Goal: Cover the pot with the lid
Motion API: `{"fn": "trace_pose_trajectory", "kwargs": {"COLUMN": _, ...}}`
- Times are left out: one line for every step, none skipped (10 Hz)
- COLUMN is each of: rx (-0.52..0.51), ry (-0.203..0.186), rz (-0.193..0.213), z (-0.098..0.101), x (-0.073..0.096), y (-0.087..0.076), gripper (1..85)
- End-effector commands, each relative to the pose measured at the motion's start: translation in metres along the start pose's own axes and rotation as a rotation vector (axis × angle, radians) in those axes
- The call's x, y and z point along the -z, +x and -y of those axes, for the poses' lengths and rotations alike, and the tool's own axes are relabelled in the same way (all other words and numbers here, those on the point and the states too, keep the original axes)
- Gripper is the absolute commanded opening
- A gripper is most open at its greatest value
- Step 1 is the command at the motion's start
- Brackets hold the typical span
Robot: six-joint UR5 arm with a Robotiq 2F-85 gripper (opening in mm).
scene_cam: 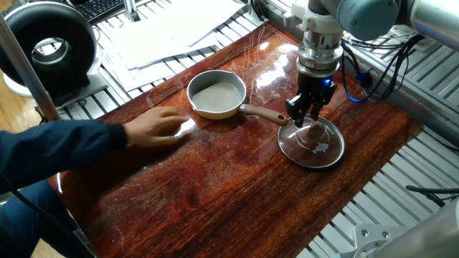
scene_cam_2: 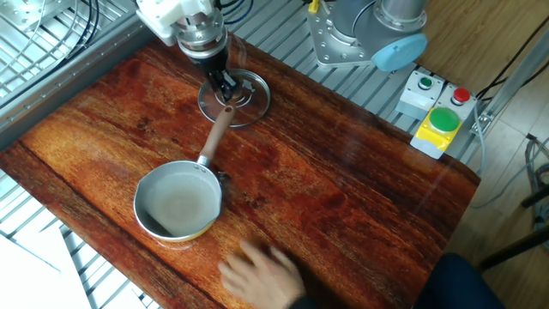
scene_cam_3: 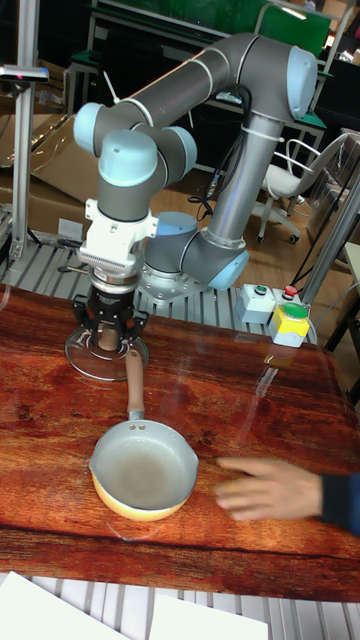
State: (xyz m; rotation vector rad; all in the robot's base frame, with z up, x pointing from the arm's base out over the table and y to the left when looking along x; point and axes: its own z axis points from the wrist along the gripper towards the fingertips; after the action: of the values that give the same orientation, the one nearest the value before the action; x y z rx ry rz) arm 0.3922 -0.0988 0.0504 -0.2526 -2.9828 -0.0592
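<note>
The pot [scene_cam: 217, 94] stands uncovered on the wooden table, cream-yellow outside and pale inside, with its wooden handle [scene_cam: 265, 113] pointing at the lid. The lid [scene_cam: 319, 149], clear glass with a metal rim, lies flat on the table just past the handle's end. My gripper [scene_cam: 308, 120] hangs straight down over the lid's middle. In the tall fixed view the gripper [scene_cam_3: 108, 338] stands open, its fingers on either side of the brown knob [scene_cam_3: 107, 341]. The other fixed view shows the same gripper [scene_cam_2: 225, 87] over the lid [scene_cam_2: 251, 101], with the pot [scene_cam_2: 176, 204] nearer the camera.
A person's hand [scene_cam: 154, 127] in a blue sleeve rests on the table close to the pot; it shows too as the hand [scene_cam_3: 265, 490] right of the pot. A button box [scene_cam_2: 437, 116] sits at the table's corner. Papers [scene_cam: 172, 32] lie beyond the far edge.
</note>
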Motion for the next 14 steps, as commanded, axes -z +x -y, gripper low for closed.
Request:
{"fn": "trace_pose_trajectory", "kwargs": {"rx": -0.038, "ry": -0.043, "rz": -0.061, "z": -0.01, "x": 0.011, "y": 0.023, "gripper": 46.3}}
{"fn": "trace_pose_trajectory", "kwargs": {"rx": -0.044, "ry": -0.057, "rz": -0.073, "z": -0.013, "x": 0.011, "y": 0.03, "gripper": 45.7}}
{"fn": "trace_pose_trajectory", "kwargs": {"rx": -0.039, "ry": -0.06, "rz": -0.072, "z": -0.013, "x": 0.007, "y": 0.034, "gripper": 45.7}}
{"fn": "trace_pose_trajectory", "kwargs": {"rx": -0.026, "ry": -0.05, "rz": -0.064, "z": -0.008, "x": 0.002, "y": 0.034, "gripper": 45.7}}
{"fn": "trace_pose_trajectory", "kwargs": {"rx": -0.017, "ry": -0.041, "rz": -0.055, "z": -0.004, "x": 0.0, "y": 0.032, "gripper": 45.7}}
{"fn": "trace_pose_trajectory", "kwargs": {"rx": -0.016, "ry": -0.043, "rz": -0.056, "z": -0.005, "x": 0.0, "y": 0.032, "gripper": 46.0}}
{"fn": "trace_pose_trajectory", "kwargs": {"rx": -0.014, "ry": -0.036, "rz": -0.054, "z": -0.002, "x": -0.001, "y": 0.032, "gripper": 46.0}}
{"fn": "trace_pose_trajectory", "kwargs": {"rx": -0.014, "ry": -0.033, "rz": -0.052, "z": -0.001, "x": -0.003, "y": 0.032, "gripper": 46.0}}
{"fn": "trace_pose_trajectory", "kwargs": {"rx": -0.017, "ry": -0.029, "rz": -0.047, "z": 0.0, "x": -0.004, "y": 0.032, "gripper": 46.0}}
{"fn": "trace_pose_trajectory", "kwargs": {"rx": -0.022, "ry": -0.029, "rz": -0.041, "z": 0.0, "x": -0.005, "y": 0.03, "gripper": 46.0}}
{"fn": "trace_pose_trajectory", "kwargs": {"rx": -0.031, "ry": -0.027, "rz": -0.031, "z": -0.001, "x": -0.006, "y": 0.027, "gripper": 46.0}}
{"fn": "trace_pose_trajectory", "kwargs": {"rx": -0.04, "ry": -0.025, "rz": -0.027, "z": -0.002, "x": -0.008, "y": 0.025, "gripper": 45.0}}
{"fn": "trace_pose_trajectory", "kwargs": {"rx": -0.043, "ry": -0.016, "rz": -0.026, "z": 0.0, "x": -0.008, "y": 0.024, "gripper": 44.0}}
{"fn": "trace_pose_trajectory", "kwargs": {"rx": -0.046, "ry": -0.013, "rz": -0.027, "z": 0.0, "x": -0.008, "y": 0.024, "gripper": 42.3}}
